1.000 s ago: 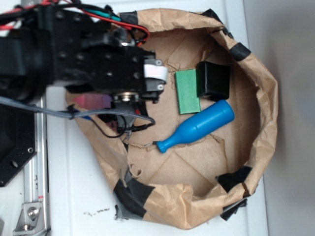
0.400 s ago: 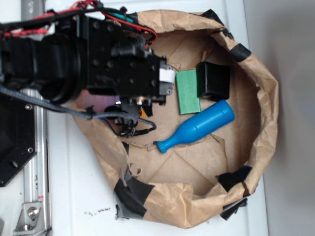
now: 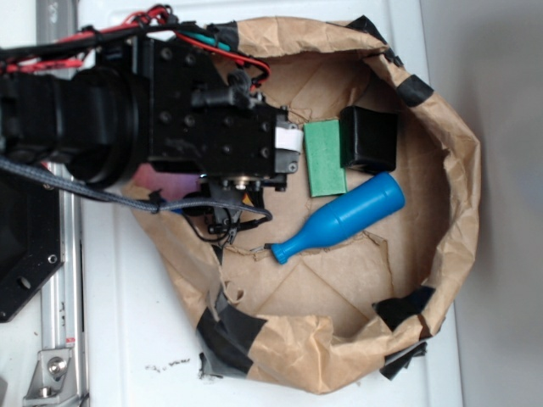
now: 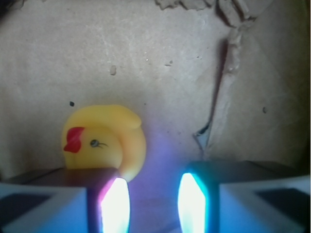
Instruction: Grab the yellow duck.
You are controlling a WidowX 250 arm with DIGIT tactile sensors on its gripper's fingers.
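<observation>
1. Yellow, with a red beak, the duck (image 4: 104, 141) lay on brown paper just ahead of my left finger (image 4: 63, 199), off to the side of the gap.
2. My gripper (image 4: 153, 199) stood open, a narrow gap between the fingers, holding nothing.
3. In the exterior view my arm (image 3: 170, 119) hid the duck; a blue bottle toy (image 3: 339, 219), a green block (image 3: 323, 158) and a black box (image 3: 368, 138) lay in the paper nest (image 3: 441, 212).

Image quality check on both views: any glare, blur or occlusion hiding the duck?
Wrist: fingertips blown out by bright white-blue glare with a purple haze between them; yellow duck slightly soft yet readable, beak and eye visible. Exterior: evenly lit and sharp, but the black arm covers the duck entirely; blue bottle toy clear.
</observation>
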